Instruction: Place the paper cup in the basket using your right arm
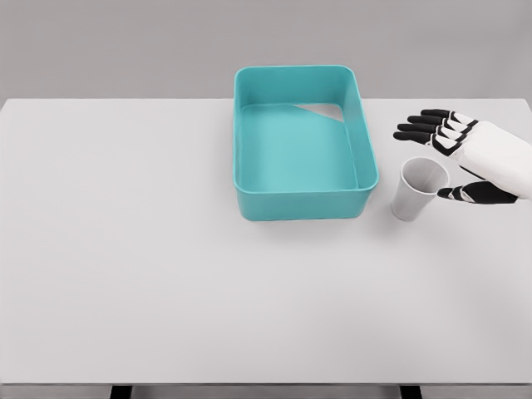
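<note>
Scanning from the left, I saw bare white tabletop (pixel 125 249), then the teal basket (pixel 303 141) standing empty. Just right of it the paper cup (pixel 418 188) sat upright. My right robot hand (pixel 453 158) flanked it, fingers spread, thumb near the rim, not yet gripping. I judged the reach nearly done; next came closing, then lifting leftward.

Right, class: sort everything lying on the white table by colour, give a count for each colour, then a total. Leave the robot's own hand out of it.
Teal: 1, the basket
White: 1, the paper cup
Total: 2

The right hand, not counted, is just right of the cup, fingers spread, nothing held.
</note>
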